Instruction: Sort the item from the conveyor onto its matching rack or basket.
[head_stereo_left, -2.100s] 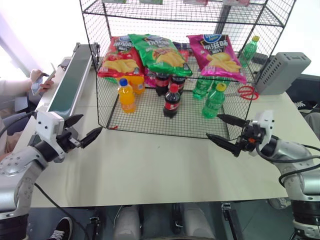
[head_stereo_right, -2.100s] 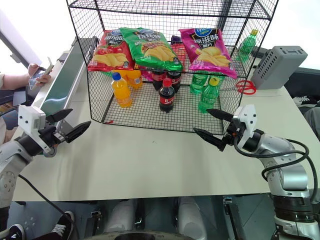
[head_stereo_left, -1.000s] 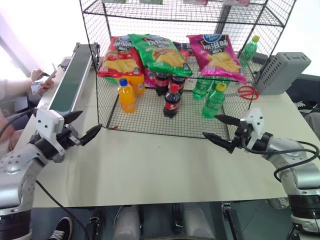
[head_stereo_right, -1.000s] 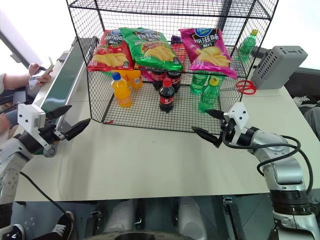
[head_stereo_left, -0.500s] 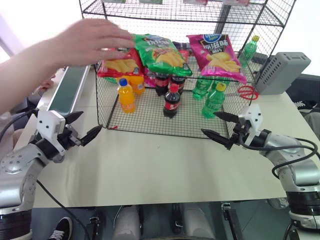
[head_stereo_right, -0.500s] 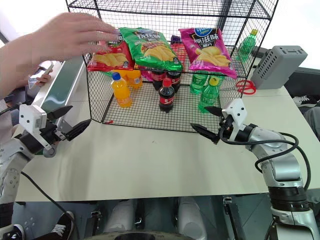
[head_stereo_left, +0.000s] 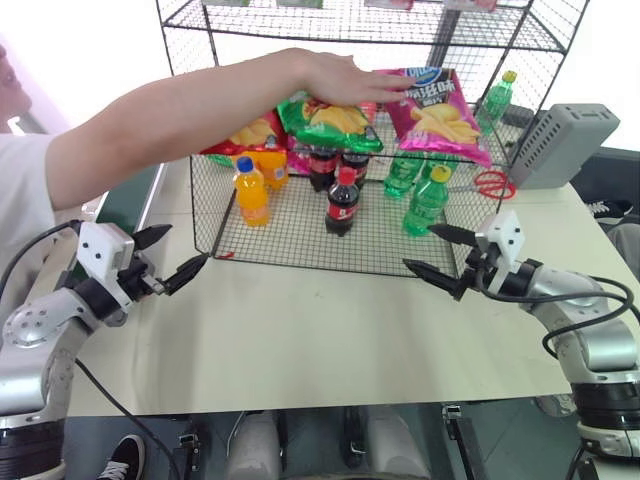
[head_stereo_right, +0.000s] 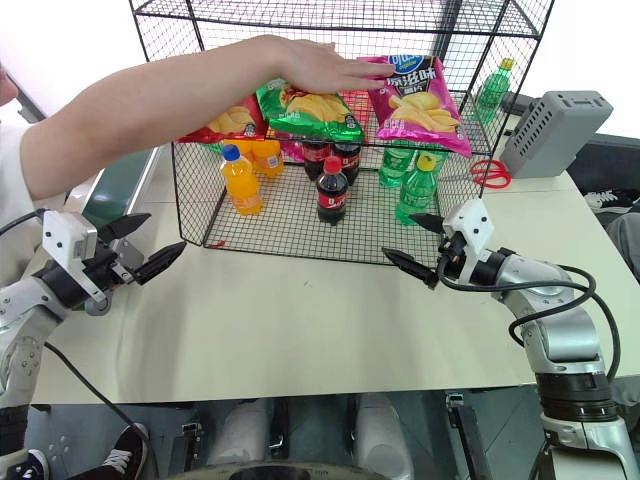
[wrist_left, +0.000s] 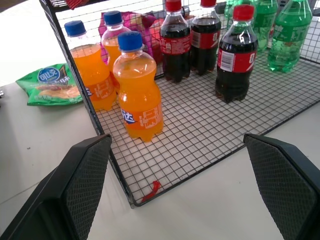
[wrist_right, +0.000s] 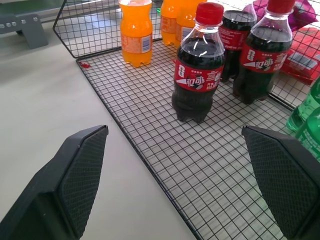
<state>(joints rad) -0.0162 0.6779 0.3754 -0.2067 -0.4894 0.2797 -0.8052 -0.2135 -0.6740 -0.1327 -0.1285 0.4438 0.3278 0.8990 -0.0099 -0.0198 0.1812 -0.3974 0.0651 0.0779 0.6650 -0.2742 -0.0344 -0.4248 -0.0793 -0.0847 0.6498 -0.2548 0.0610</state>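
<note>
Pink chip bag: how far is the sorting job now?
Done, it seems: the pink chip bag lies on the rack beside the green bag. In hand: nothing; left pincer and right pincer hang open and empty over the table, while a person's hand reaches to the bag. Left: probably the next pick from the conveyor.

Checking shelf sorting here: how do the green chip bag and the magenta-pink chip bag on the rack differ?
The crinkly green chip bag lies mid-shelf, partly under a person's hand; the crinkly magenta-pink chip bag lies further right, just beyond the fingertips. Both picture yellow chips and rest on the black wire-mesh rack.
</note>
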